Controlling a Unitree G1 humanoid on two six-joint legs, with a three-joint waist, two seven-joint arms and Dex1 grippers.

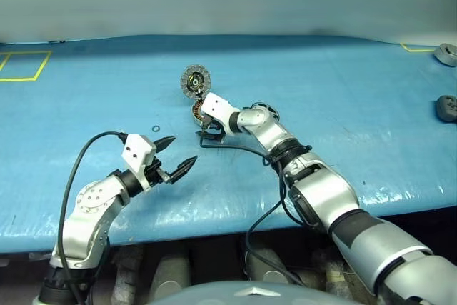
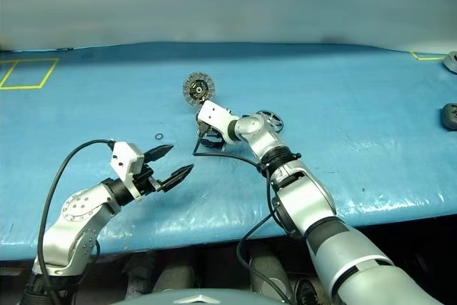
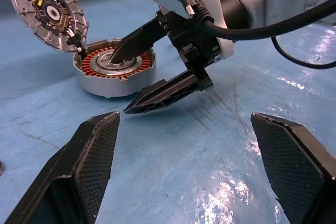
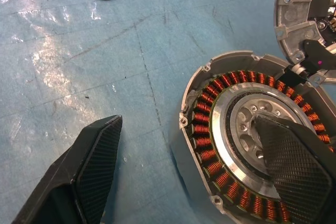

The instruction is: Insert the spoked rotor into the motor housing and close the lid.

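While the lid stands open, the rotor sits behind my right wrist, not ahead of the fingers.

Because the right gripper (image 3: 119, 85) points forward and left onto the motor housing (image 4: 207, 129), empty and spread wide with 1 finger over the hub and 1 over the blue mat (image 1: 321, 69) beside the rim, I judge it is aimed at the housing's wall, to grip it. The spoked rotor (image 2: 271, 121) lies flat on the mat, on the right side of that arm, close by the wrist, so the right arm is far nearer and must later draw back and swing right. The lid (image 3: 47, 9) is tilted up on its hinge at the housing's far edge. The left gripper (image 1: 184, 149) hangs wide and empty, well apart, facing the housing.
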